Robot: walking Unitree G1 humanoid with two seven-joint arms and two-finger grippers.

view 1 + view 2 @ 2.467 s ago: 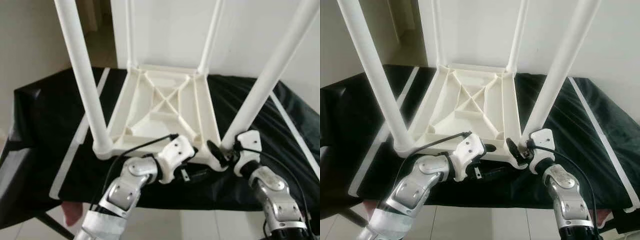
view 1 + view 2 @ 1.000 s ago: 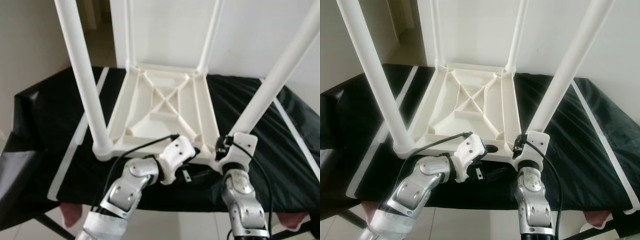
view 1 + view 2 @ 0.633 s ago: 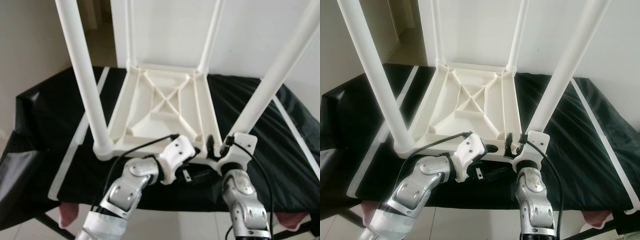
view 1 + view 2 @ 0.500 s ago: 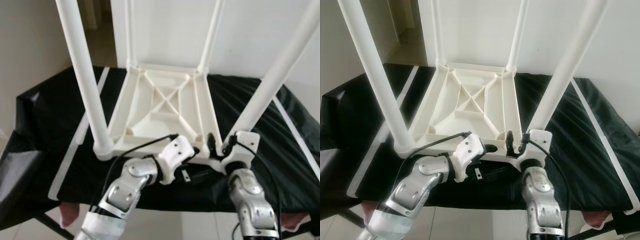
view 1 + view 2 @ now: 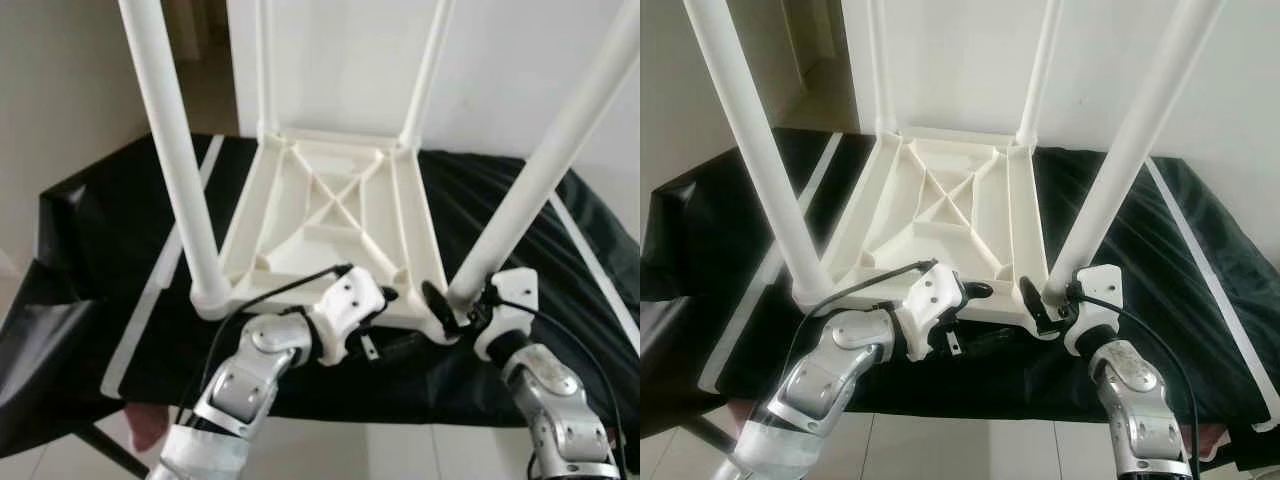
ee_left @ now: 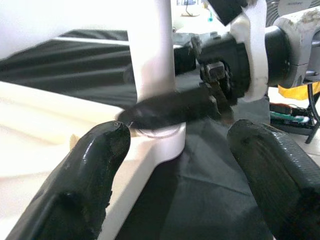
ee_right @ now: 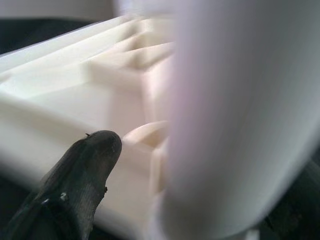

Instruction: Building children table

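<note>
Black cloth [image 5: 90,240] covers work surface, white stripes along edges. White plastic children's table [image 5: 330,215] lies upside down on cloth, four legs pointing up. Near-right leg [image 5: 545,170] stands in corner socket, tilted outward. Right gripper [image 5: 1045,300] at base of that leg, fingers spread to either side of it. Left gripper [image 6: 170,165] at table's near edge, fingers apart, one fingertip [image 6: 107,145] beside rim.

One white table [image 5: 335,215] lies upside down with four legs [image 5: 175,150]. One black cloth [image 5: 100,250]. Two grippers [image 5: 385,296] [image 5: 440,308].
</note>
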